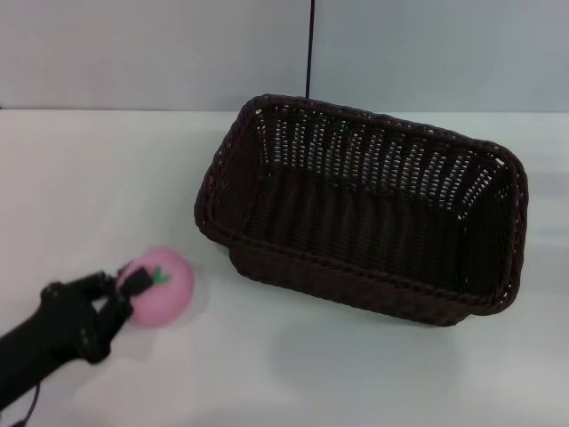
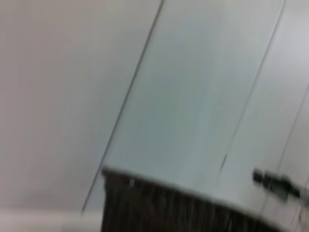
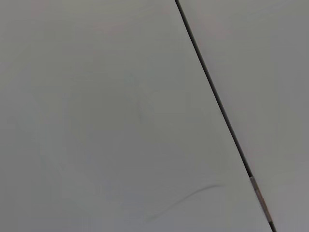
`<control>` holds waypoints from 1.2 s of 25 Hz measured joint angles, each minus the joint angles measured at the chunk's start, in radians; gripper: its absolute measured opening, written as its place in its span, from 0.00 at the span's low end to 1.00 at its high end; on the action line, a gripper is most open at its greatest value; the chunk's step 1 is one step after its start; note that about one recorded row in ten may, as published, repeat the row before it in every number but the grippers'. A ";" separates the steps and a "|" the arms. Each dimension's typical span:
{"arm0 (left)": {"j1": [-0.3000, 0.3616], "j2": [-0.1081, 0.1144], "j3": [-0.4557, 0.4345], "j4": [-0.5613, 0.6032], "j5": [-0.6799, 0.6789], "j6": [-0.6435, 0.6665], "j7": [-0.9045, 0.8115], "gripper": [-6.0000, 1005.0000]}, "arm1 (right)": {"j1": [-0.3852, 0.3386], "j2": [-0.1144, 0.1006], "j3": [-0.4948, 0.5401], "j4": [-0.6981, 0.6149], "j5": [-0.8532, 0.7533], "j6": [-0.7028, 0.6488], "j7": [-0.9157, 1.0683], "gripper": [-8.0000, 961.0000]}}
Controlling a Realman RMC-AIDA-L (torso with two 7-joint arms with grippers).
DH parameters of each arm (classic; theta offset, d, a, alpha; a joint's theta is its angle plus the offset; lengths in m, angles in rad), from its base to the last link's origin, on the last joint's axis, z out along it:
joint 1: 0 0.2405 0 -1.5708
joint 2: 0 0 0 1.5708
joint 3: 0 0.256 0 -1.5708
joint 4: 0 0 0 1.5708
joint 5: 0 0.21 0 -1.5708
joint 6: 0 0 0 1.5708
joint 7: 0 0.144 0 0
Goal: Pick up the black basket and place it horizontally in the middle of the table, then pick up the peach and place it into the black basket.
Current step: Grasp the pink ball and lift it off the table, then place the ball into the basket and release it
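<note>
Head view shows my left gripper (image 1: 127, 286) closed around the peach (image 1: 162, 286) for the carry, with the black basket (image 1: 360, 210) waiting open-side-up ahead and to its right on the table (image 1: 293, 365).

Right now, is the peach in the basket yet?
Not yet. The black basket already sits on the table, empty and a bit slanted. The left gripper is at the peach, which is left of the basket. Carrying it over and dropping it inside is left. The right gripper isn't visible.
</note>
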 joint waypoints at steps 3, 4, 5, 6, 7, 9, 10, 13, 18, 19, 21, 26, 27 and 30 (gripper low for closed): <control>-0.047 -0.001 -0.086 -0.069 -0.011 0.052 0.006 0.10 | 0.000 0.000 0.000 0.000 0.000 0.000 0.000 0.33; -0.047 -0.001 -0.086 -0.069 -0.011 0.052 0.006 0.09 | 0.003 0.000 0.000 0.003 0.000 0.000 -0.002 0.33; -0.095 -0.003 -0.118 -0.107 -0.012 0.046 0.006 0.08 | 0.010 -0.001 0.000 0.013 0.000 0.000 -0.012 0.33; -0.095 -0.003 -0.118 -0.107 -0.012 0.046 0.006 0.07 | 0.010 -0.001 0.000 0.013 0.000 0.000 -0.012 0.33; -0.095 -0.003 -0.118 -0.107 -0.012 0.046 0.006 0.06 | 0.013 -0.001 0.000 0.017 0.000 0.000 -0.016 0.33; -0.179 -0.007 -0.133 -0.152 -0.011 0.020 0.008 0.06 | 0.019 -0.002 0.000 0.022 0.000 -0.002 -0.020 0.33; -0.244 -0.009 -0.124 -0.178 -0.004 -0.017 0.010 0.06 | 0.022 -0.001 0.000 0.028 0.000 -0.005 -0.021 0.33; -0.295 -0.011 -0.099 -0.199 0.002 -0.076 0.012 0.07 | 0.022 -0.001 0.000 0.036 0.000 -0.007 -0.022 0.33; -0.334 -0.012 -0.040 -0.212 0.003 -0.206 0.024 0.08 | 0.021 0.000 0.000 0.048 0.000 -0.008 -0.023 0.33; -0.332 -0.012 -0.038 -0.212 0.003 -0.216 0.029 0.08 | 0.020 0.000 0.000 0.050 0.000 -0.009 -0.023 0.33; -0.324 -0.012 -0.040 -0.214 0.000 -0.228 0.050 0.08 | 0.020 0.000 0.000 0.050 0.000 -0.009 -0.023 0.33; -0.304 -0.008 -0.052 -0.208 -0.005 -0.224 0.065 0.14 | 0.022 0.000 0.000 0.051 0.000 -0.009 -0.023 0.33; -0.298 -0.006 -0.053 -0.202 -0.005 -0.222 0.065 0.16 | 0.023 0.000 -0.001 0.052 0.000 -0.009 -0.023 0.33; -0.270 -0.004 -0.070 -0.174 -0.007 -0.202 0.066 0.23 | 0.030 0.000 -0.006 0.055 0.000 -0.009 -0.023 0.33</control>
